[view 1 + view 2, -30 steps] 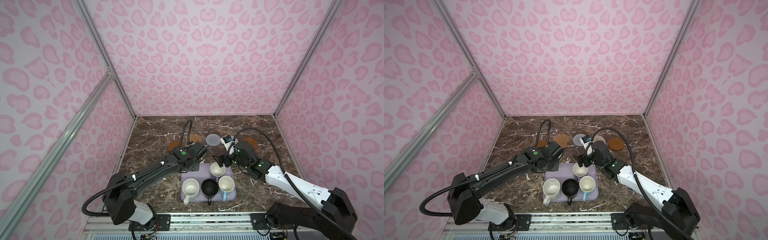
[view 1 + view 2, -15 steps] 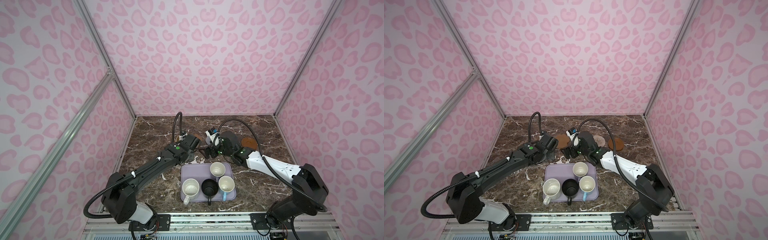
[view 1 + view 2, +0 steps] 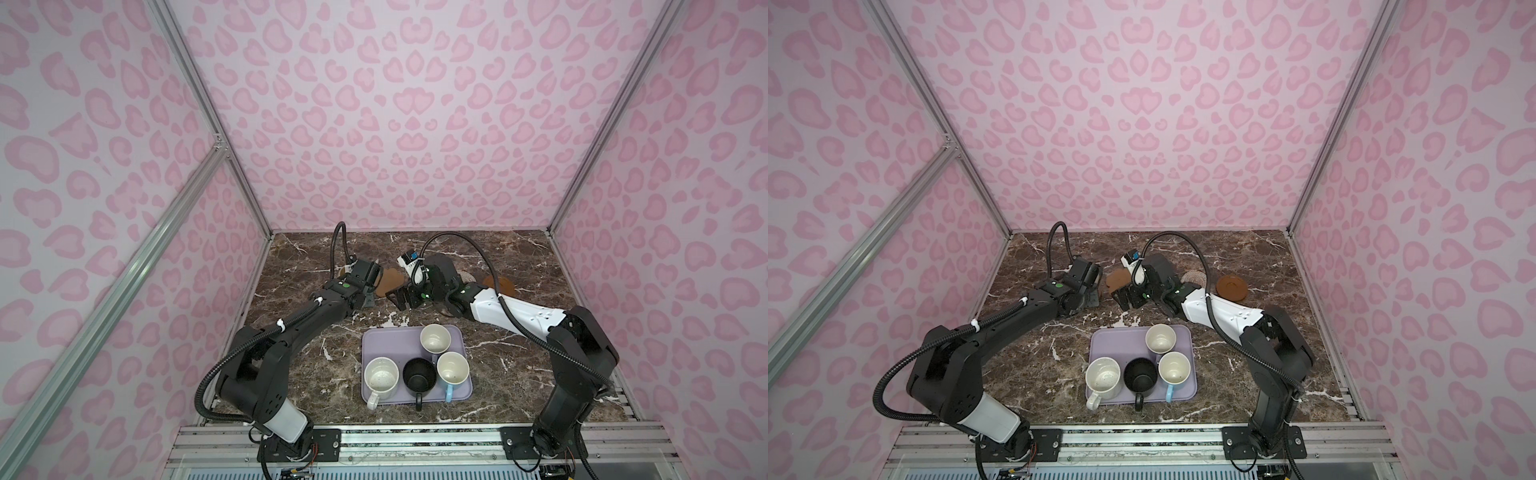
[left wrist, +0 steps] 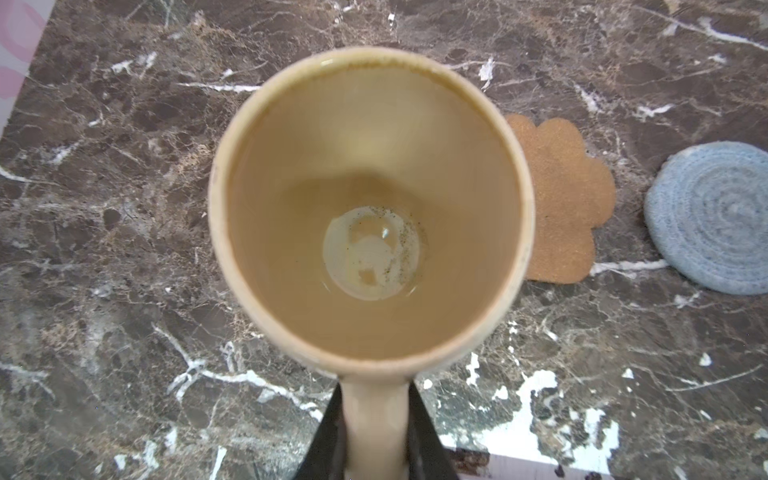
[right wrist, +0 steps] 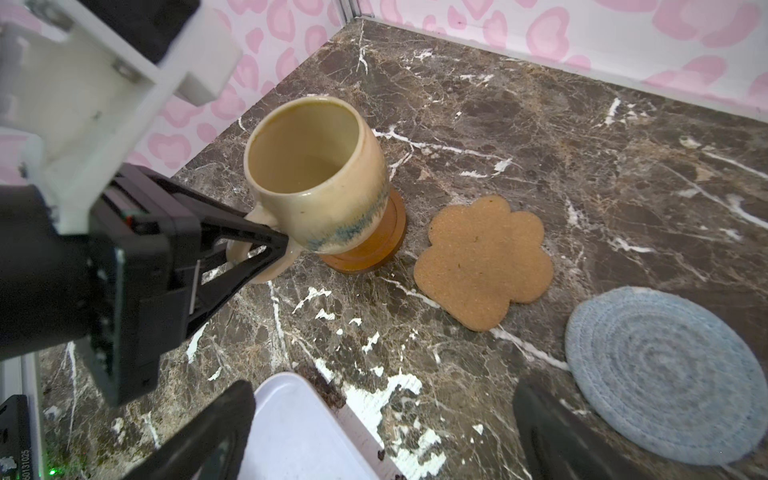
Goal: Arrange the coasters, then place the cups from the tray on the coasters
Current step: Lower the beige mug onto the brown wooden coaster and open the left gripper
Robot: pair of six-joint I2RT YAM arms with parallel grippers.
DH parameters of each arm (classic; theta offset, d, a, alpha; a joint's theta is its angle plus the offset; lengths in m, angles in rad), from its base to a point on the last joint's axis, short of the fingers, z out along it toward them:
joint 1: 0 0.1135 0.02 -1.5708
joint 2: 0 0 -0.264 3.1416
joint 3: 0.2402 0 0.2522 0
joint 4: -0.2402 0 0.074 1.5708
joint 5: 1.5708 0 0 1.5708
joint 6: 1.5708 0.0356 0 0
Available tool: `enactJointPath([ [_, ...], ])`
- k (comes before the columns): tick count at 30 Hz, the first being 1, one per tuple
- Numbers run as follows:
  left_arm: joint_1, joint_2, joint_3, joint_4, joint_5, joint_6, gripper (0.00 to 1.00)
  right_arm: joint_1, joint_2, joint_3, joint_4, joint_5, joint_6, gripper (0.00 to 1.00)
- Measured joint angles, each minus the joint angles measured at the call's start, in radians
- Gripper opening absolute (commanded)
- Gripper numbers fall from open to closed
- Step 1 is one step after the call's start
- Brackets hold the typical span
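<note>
**Grip on yellow mug over brown disc**

My left end effector (image 4: 376, 419) is clamped tight on the handle of the yellow mug (image 4: 370, 208), one finger on each side of it. The yellow mug stands upright, mouth up, over a brown disc (image 5: 374, 245) in the far part of the surface (image 3: 519, 257), left of the middle. Its base hides much of the disc, and I cannot tell whether it rests there or hangs just above. Just beside the disc lies the paw coaster (image 5: 482, 262), and past that, apart from it, the blue coaster (image 5: 665, 374).

My right end effector (image 5: 382, 390) is spread wide and holds nothing. It hangs over the far corner of the tray (image 3: 386, 345) and the bare surface next to it, facing the yellow mug.

Both top views show four cups on the tray: a pale mug (image 3: 435, 338) near its far right corner, then the white mug (image 3: 381, 378), black mug (image 3: 419, 376) and blue mug (image 3: 452, 372) in a row along the near edge. A beige coaster (image 3: 1196, 277) and a second disc (image 3: 1230, 286) lie to the right, beyond my right arm.
</note>
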Motion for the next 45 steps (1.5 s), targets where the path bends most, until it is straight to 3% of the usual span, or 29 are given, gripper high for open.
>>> enactJointPath([
  [7, 0.061, 0.061, -0.028, 0.068, 0.047, 0.011, 0.01, -0.004, 0.014, 0.01, -0.015, 0.004, 0.0, 0.98],
  [29, 0.066, 0.042, -0.054, 0.094, 0.098, 0.0, 0.03, -0.007, 0.022, 0.019, -0.053, 0.015, 0.0, 0.98],
  [41, 0.074, 0.032, -0.077, 0.098, 0.096, -0.005, 0.28, -0.007, 0.022, 0.023, -0.062, 0.015, 0.0, 0.97],
  [45, 0.076, 0.03, -0.077, 0.098, 0.097, -0.005, 0.32, -0.006, 0.022, 0.026, -0.063, 0.015, 0.0, 0.97],
])
